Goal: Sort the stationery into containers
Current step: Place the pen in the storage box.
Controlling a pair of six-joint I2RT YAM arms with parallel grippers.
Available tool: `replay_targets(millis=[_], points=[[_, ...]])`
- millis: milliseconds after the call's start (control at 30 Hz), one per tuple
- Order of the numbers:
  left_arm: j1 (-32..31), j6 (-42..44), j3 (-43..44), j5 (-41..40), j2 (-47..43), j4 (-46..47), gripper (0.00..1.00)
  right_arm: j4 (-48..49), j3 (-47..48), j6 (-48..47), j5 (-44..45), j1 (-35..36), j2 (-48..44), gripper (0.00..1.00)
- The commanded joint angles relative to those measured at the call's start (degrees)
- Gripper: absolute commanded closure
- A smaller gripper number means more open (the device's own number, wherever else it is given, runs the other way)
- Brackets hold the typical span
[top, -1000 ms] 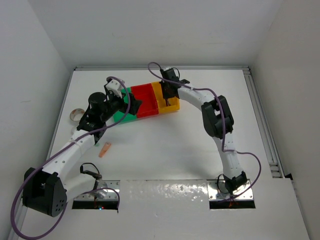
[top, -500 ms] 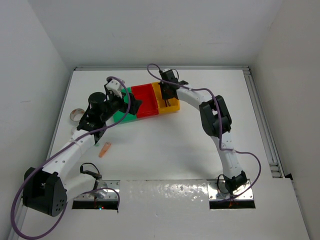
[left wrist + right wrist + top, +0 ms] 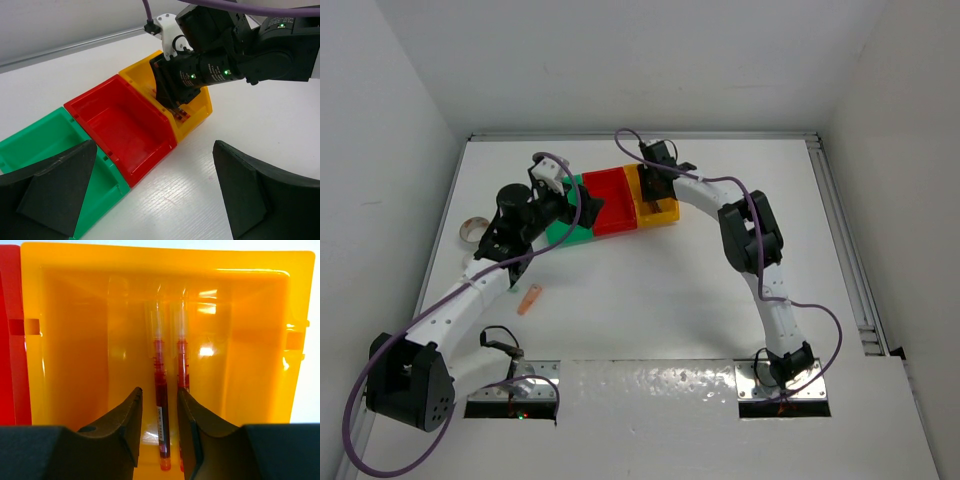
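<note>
Yellow bin [image 3: 65,340], right pincer [image 3: 159,390] still inside

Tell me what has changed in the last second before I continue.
The right arm shifted slightly left and toward the far edge, with the right end effector over the yellow bin throughout. Nearly all of that came in the first half second. The right end effector opened and let go of a pen there. The left end effector, orange stick and tape roll stayed put.
</note>
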Motion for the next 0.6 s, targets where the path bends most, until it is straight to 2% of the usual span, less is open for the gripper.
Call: replay_targets(millis=[0,167,233,300,333,367,400,433,467,500,533,567], points=[[0.5,0.6,1.3,0.3,-0.2,2.8,0.0,2.2,-0.1,0.6,-0.6,0.1,-3.1,0.67],[0.7,1.7,2.7,-1.8,0.1,0.3,0.0,3.1,-0.5,0.4,-2.0,0.2,-10.7,0.64],[0.9,5.3,3.8,-4.2,0.4,-4.4,0.0,3.1,-0.8,-0.5,-2.0,0.1,-13.4,0.62],[1.4,7.5,6.2,-10.5,1.0,-9.5,0.01,3.0,-1.4,-1.1,-1.7,0.2,-17.9,0.59],[2.0,9.0,7.1,-11.9,1.5,-17.2,0.04,3.0,-1.9,-1.7,-1.4,0.1,-19.7,0.58],[2.5,11.2,9.1,-12.7,1.8,-20.7,0.07,2.9,-3.1,-2.0,-1.4,0.1,-22.8,0.57],[3.0,17.6,10.1,-11.5,1.9,-24.7,0.13,2.7,-3.8,-2.4,-1.4,0.1,-24.4,0.56],[3.6,21.1,11.1,-10.4,1.9,-32.7,0.22,2.3,-4.6,-3.1,-1.7,0.1,-26.2,0.56],[3.7,25.7,12.8,-7.0,2.1,-36.7,0.22,2.2,-7.4,-3.4,-1.9,0.1,-29.5,0.55],[3.6,34.4,13.9,-6.3,2.5,-46.7,0.22,2.2,-9.1,-3.6,-1.7,0.2,-31.3,0.55],[3.1,35.7,15.1,-7.4,4.6,-50.6,0.19,2.9,-13.5,-3.6,-1.6,0.2,-32.8,0.54],[3.1,35.6,15.7,-12.7,6.3,-53.8,0.16,3.7,-16.0,-3.6,-1.5,0.4,-34.5,0.53]])
